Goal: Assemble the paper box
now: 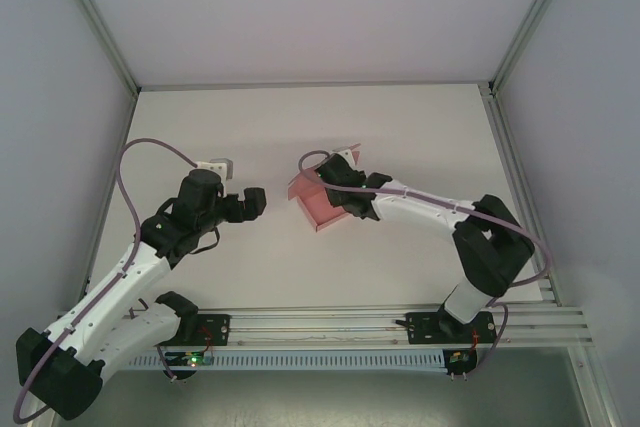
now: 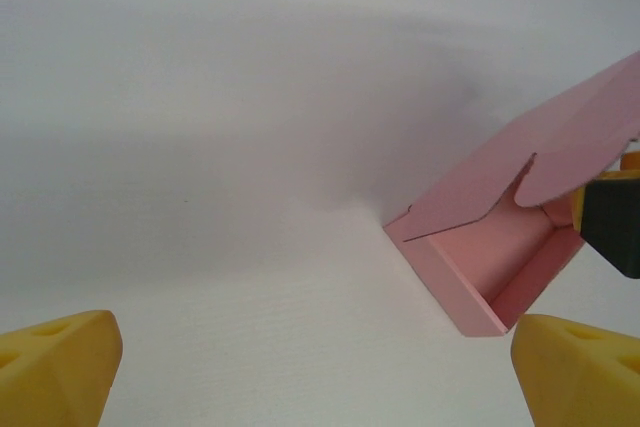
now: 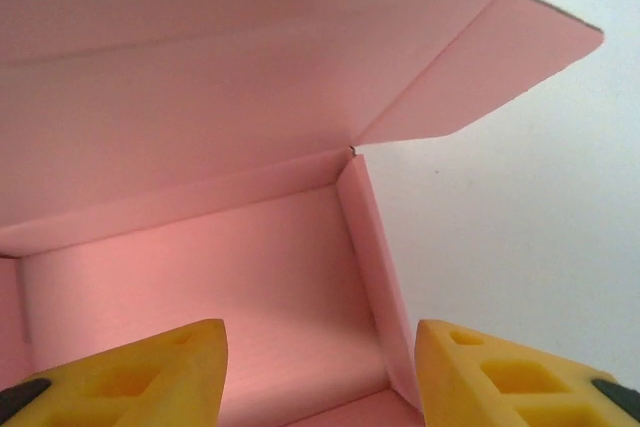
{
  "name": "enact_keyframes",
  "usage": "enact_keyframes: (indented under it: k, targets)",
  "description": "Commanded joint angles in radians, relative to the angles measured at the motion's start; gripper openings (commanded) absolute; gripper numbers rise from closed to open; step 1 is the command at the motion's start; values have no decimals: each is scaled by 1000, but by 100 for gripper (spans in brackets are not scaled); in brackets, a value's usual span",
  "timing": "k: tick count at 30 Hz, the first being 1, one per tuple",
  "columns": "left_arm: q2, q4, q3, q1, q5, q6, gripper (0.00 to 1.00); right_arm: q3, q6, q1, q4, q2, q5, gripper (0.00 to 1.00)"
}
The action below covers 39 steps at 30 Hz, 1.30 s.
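Note:
The pink paper box sits mid-table as a shallow tray with its lid flap raised. My right gripper is over the box's far side, open. In the right wrist view the right gripper straddles the box's side wall, one finger over the tray floor and one outside it, neither pressing the card. My left gripper hovers open left of the box, apart from it. From the left wrist the box lies ahead to the right of the open left gripper, which holds nothing.
The white table is enclosed by white walls and metal posts. An aluminium rail with both arm bases runs along the near edge. A black-and-yellow finger of the right gripper shows at the box's right end.

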Motion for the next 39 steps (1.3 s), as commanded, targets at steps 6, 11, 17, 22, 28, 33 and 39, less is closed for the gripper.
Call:
enact_keyframes:
  k: [6,11,17,22,28,33,39]
  targets:
    - [84,41,17,6,159,55,100,-193,-276,-190,208,-281,-354,73]
    - [123,104,19,-6,236,140,100,-210,-685,-357,171,-416,-696,92]
    - [240,121,79,-33,253,243,100,-63,-1229,-477,-78,-306,-931,98]
    - [391,85,193,-37,256,313,93,150,-1340,-504,-220,-83,-949,97]
    - [517,45,286,-56,305,390,84,366,-1408,-515,-328,140,-1023,92]
    - [602,14,348,-63,350,442,67,537,-1440,-513,-478,288,-1047,78]
    - [676,-14,405,-64,331,459,50,594,-1493,-512,-607,337,-1047,53]
